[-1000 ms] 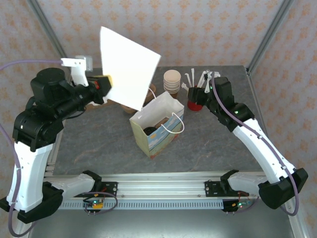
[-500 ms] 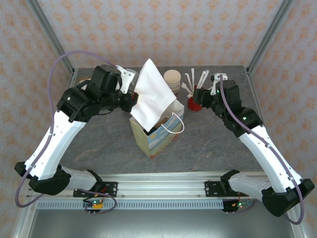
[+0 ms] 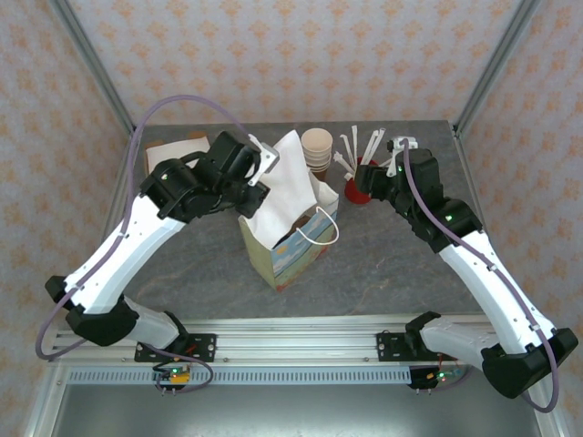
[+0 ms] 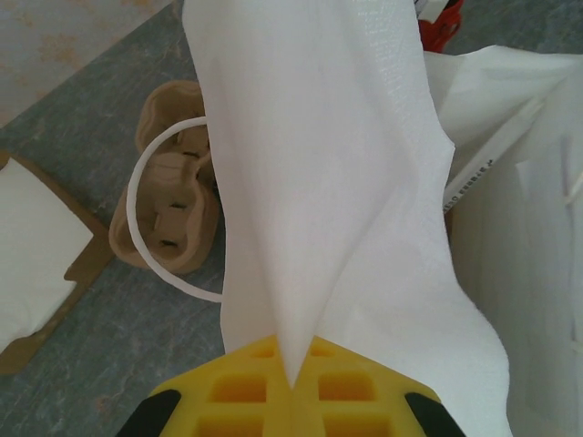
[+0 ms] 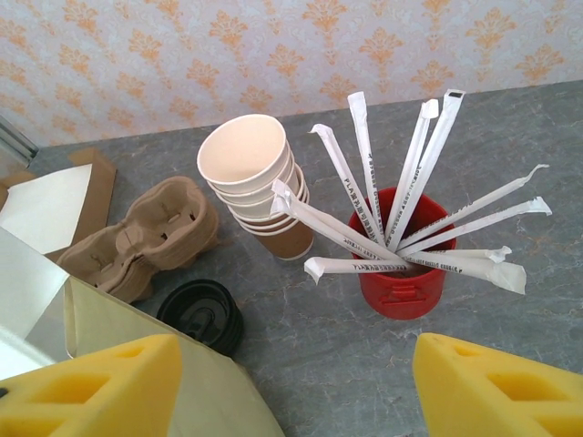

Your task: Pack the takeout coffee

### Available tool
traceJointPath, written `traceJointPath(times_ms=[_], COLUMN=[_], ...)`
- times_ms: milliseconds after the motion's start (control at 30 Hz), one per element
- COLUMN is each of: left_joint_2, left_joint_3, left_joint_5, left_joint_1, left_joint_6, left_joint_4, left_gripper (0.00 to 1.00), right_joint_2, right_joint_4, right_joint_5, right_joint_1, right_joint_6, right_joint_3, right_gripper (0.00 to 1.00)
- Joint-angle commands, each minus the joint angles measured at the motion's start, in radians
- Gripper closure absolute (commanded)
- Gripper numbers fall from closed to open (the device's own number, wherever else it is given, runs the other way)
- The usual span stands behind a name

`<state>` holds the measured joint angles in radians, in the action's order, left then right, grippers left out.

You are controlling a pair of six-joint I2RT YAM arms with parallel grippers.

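L end effector (image 4: 290,391) is clamped on white napkin (image 4: 319,182), its lower end in paper bag (image 3: 287,259). Takeout coffee (image 3: 296,224) is seen in bag below it, partly hidden. R end effector (image 5: 296,387): fingers apart, red stirrer cup (image 5: 401,273) just ahead.

**Left wrist view.** The napkin (image 4: 319,182) covers the frame's centre. It hides most of the paper bag (image 4: 533,273) interior and the 3 o'clock portion of the cardboard cup carrier (image 4: 168,214). The left gripper (image 4: 291,387), pinching the napkin, is cropped at the 6 o'clock edge. A red object (image 4: 439,18) at 1 o'clock is cropped and cannot be identified.

**Right wrist view.** The right gripper (image 5: 296,387) has both spread yellow fingers cropped at the 6 o'clock edge. The bag's edge covers the 7 o'clock portion of the black lid (image 5: 202,314).

**Top view.** The napkin drapes over the bag's mouth. A brown-and-dark patch inside it is too small to identify.
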<state>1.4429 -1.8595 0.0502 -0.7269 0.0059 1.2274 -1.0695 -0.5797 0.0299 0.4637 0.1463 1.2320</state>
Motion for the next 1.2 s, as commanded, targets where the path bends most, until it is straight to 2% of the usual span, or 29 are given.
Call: traceJointPath(times_ms=[0, 167, 300, 500, 667, 900, 1167], left_joint_2=[0.022, 0.045, 0.036, 0.041, 0.063, 0.047, 0.026], left_joint_3=[-0.053, -0.103, -0.042, 0.041, 0.063, 0.026, -0.048], left_joint_5=[0.062, 0.033, 0.017, 0.050, 0.038, -0.041, -0.074], left_joint_1=[-0.005, -0.005, -0.014, -0.057, -0.085, -0.087, -0.085], left_joint_6=[0.013, -0.019, -0.008, -0.006, -0.024, -0.027, -0.023], left_joint_4=[0.029, 0.020, -0.003, -0.035, -0.041, -0.032, -0.016], left_gripper=[1.00, 1.00, 1.00, 1.00, 0.86, 0.59, 0.51], right_joint_2=[0.010, 0.009, 0.009, 0.008, -0.001, -0.003, 0.008], right_joint_4=[-0.003, 0.003, 0.001, 0.004, 0.008, 0.006, 0.006], right_joint_5=[0.004, 0.005, 0.004, 0.003, 0.011, 0.020, 0.028], right_joint_1=[-0.005, -0.005, -0.005, -0.005, -0.005, -0.005, -0.005], right_joint_6=[0.016, 0.019, 0.015, 0.013, 0.016, 0.016, 0.016], right_joint_3=[-0.009, -0.018, -0.020, -0.019, -0.018, -0.007, -0.017], right_gripper=[0.31, 0.31, 0.31, 0.31, 0.31, 0.31, 0.31])
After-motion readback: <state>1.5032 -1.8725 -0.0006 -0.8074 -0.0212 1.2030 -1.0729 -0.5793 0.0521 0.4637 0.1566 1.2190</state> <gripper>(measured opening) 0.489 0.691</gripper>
